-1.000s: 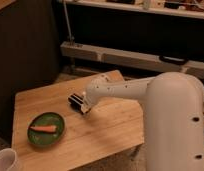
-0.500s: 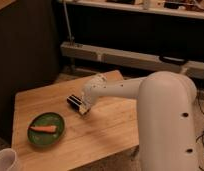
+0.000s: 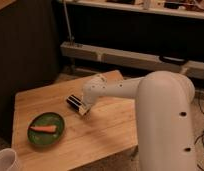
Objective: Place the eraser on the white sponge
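The eraser [image 3: 74, 102], a small dark block with whitish stripes, is near the middle of the wooden table [image 3: 110, 130], right of the green plate [image 3: 46, 129]. My gripper [image 3: 83, 107] is at the end of the white arm [image 3: 120, 90], right against the eraser's right side and low over the table. A small whitish patch [image 3: 85, 112] shows just under the gripper; I cannot tell whether it is the white sponge. No other white sponge shows.
An orange carrot piece [image 3: 44, 128] lies on the green plate. A white cup [image 3: 5, 161] stands at the bottom left corner. The arm's large white body [image 3: 165, 125] covers the table's right side. A dark shelf and a rail run behind.
The eraser and gripper have barely moved. The arm's body has leaned a little further in over the table.
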Action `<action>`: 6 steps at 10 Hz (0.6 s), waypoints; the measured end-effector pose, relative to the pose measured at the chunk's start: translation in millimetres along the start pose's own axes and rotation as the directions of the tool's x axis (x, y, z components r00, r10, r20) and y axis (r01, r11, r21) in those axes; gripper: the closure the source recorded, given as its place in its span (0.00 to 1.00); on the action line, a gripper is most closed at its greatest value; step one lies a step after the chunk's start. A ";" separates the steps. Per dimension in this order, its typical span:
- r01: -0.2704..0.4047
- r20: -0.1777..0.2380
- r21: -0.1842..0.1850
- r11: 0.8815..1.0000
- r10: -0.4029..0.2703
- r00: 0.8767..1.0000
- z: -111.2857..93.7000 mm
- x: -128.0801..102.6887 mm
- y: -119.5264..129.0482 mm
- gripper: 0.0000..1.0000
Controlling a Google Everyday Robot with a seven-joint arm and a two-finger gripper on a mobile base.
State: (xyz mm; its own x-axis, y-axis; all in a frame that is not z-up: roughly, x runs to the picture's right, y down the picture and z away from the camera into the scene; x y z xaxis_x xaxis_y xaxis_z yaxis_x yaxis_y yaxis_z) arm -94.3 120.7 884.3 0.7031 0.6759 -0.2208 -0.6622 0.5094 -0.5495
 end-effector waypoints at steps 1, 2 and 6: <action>0.001 0.006 -0.006 1.000 -0.001 1.000 -2.0 -2.0 5.2 0.20; 0.005 0.019 0.009 1.000 -0.005 1.000 -9.9 -0.8 2.2 0.20; 0.004 0.066 0.071 0.997 -0.009 0.998 -47.1 -5.5 3.9 0.20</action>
